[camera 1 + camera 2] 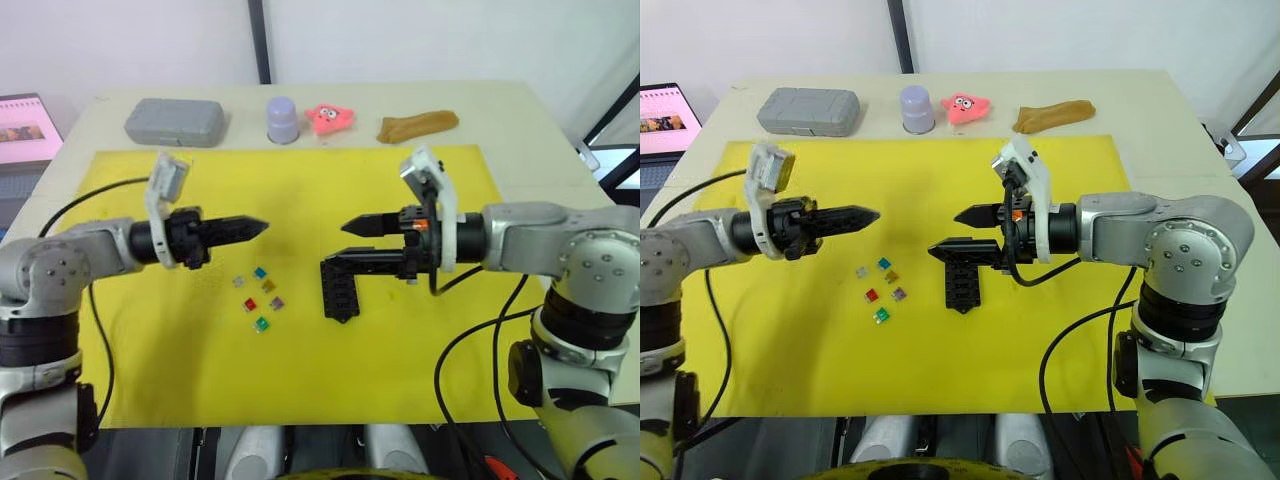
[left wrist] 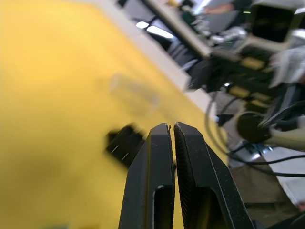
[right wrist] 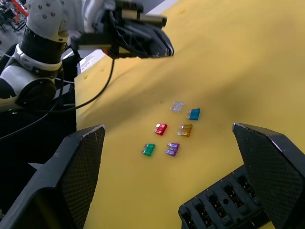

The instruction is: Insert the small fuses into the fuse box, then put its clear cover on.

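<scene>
Clearly no fuse has gone in yet: all six small fuses (image 3: 174, 128) lie loose in a tight cluster on the yellow mat (image 1: 300, 380), just left of the fuse box (image 1: 963, 278). The left gripper (image 1: 262, 227) hovers above the mat just beyond the cluster, its two black fingers pressed together and holding nothing. The right gripper (image 1: 334, 244) hangs over the fuse box with its fingers spread wide, also empty.

By my reading, the step in hand is the first pick-up. The next move calls for the left fingers to part, drop onto one fuse and pinch it by its plastic head, blades down, then line it up with a slot; the fuses sit so close together that a neighbour could easily be knocked.

The fuses are tiny translucent tabs in teal, amber, grey, purple, red and green. The fuse box is a matte black block with rows of narrow slots and lobed edges. In the left wrist view a faint glassy rectangle, probably the clear cover (image 2: 135, 92), lies on the mat just past the box. The gripper pads show fine cross-hatching.
</scene>
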